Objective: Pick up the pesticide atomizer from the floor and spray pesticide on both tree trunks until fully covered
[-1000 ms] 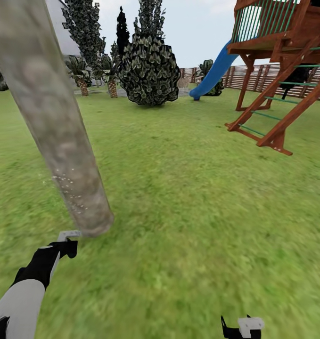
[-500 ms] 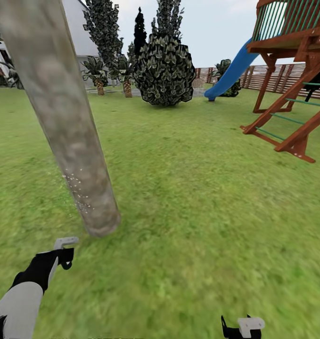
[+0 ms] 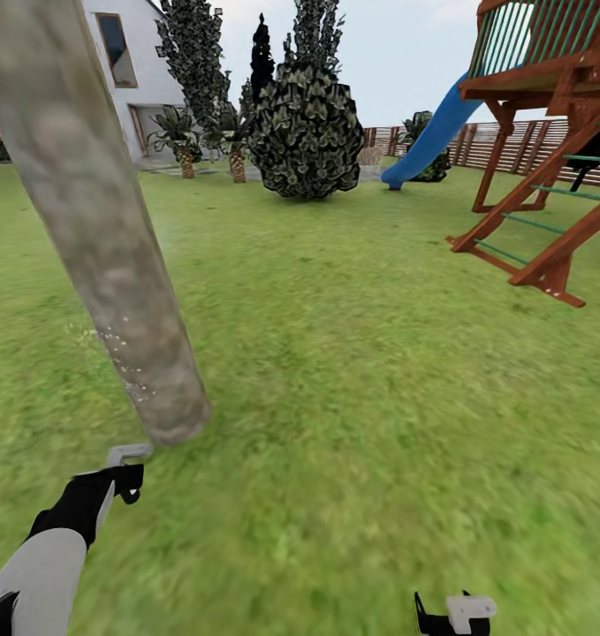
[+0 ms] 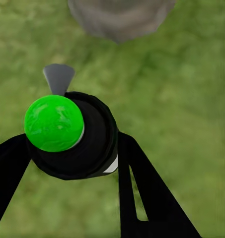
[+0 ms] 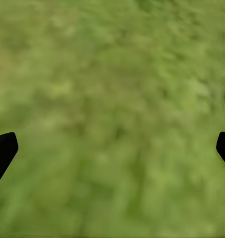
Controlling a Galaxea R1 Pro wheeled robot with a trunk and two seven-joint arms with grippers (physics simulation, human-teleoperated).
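The view has turned since before, so the white house (image 3: 127, 53) now shows its window. One tree trunk (image 3: 105, 238) (top cut off) has white pesticide specks (image 3: 123, 353). The left gripper (image 4: 72, 148) pinches the pesticide atomizer (image 4: 67, 134); the right gripper (image 5: 112, 148) is spread wide over grass (image 3: 353, 397)

Flat even daylight around me, no cast shadows; grass (image 3: 353, 424) smeary and blurred, worst in my wrist views.
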